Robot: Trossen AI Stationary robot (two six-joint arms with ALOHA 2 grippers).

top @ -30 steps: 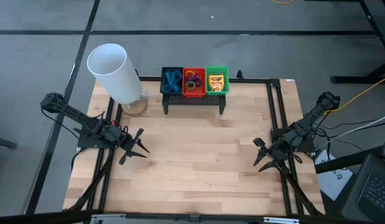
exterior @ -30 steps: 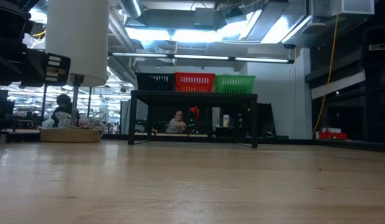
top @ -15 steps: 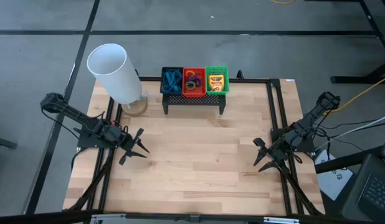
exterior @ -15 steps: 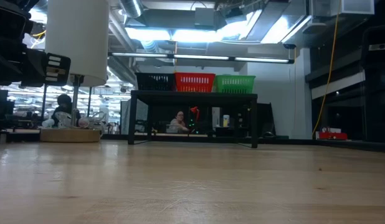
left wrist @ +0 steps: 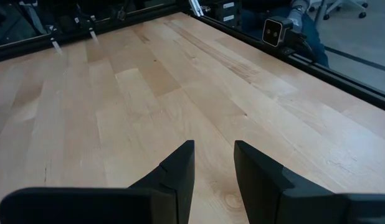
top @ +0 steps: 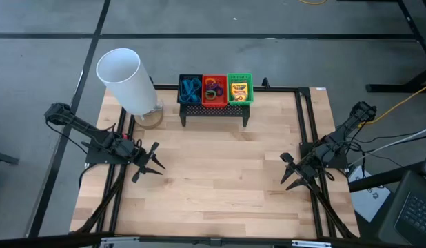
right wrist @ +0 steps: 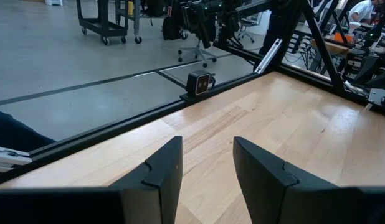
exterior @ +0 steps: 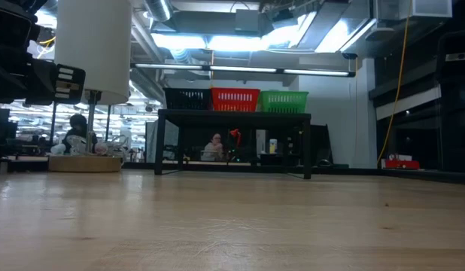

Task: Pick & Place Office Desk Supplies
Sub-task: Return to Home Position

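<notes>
Three small mesh baskets stand in a row on a black mesh stand at the table's far edge. The black basket holds blue-handled scissors, the red basket holds purple and orange loops, and the green basket holds a yellow-and-green crayon box. In the low view the baskets sit on top of the stand. My left gripper is open and empty over the table's left side. My right gripper is open and empty over the table's right side.
A big white cylinder stands on a round wooden base at the far left corner. A black frame runs along the table's sides. The bare wooden tabletop lies between the two grippers. People sit in the room behind the table.
</notes>
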